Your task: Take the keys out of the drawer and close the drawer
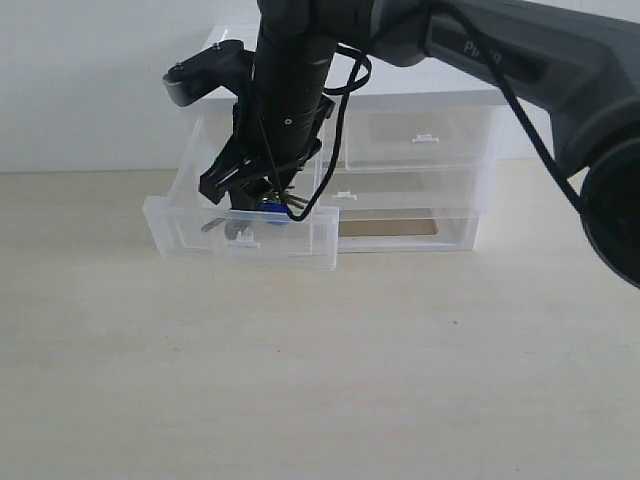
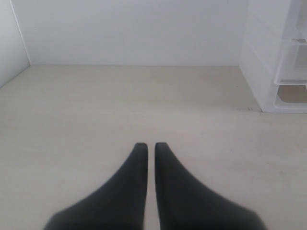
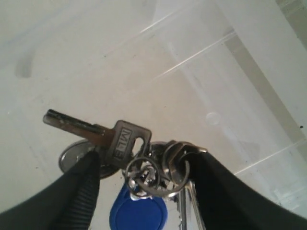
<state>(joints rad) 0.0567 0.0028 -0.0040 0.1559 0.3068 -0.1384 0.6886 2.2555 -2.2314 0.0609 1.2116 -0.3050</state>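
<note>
The clear left top drawer (image 1: 200, 238) stands pulled far out of the white cabinet (image 1: 470, 100). My right gripper (image 1: 262, 205) reaches down into it from above. It is closing on the keys (image 3: 125, 140), its black fingers (image 3: 81, 187) on both sides of the ring bunch. The round blue fob (image 3: 139, 213) hangs below the rings, and it also shows inside the drawer (image 1: 270, 212). The drawer's clear floor (image 3: 144, 67) lies behind the keys. My left gripper (image 2: 147, 145) is shut and holds nothing, well above the bare table, out of the exterior view.
The twin right half-width drawer (image 1: 420, 140) is closed. The full-width drawer below (image 1: 410, 228) is closed too. The cabinet's side (image 2: 268, 57) stands far right of the left gripper. Light wooden table (image 1: 320, 380) spreads in front; a white wall is behind.
</note>
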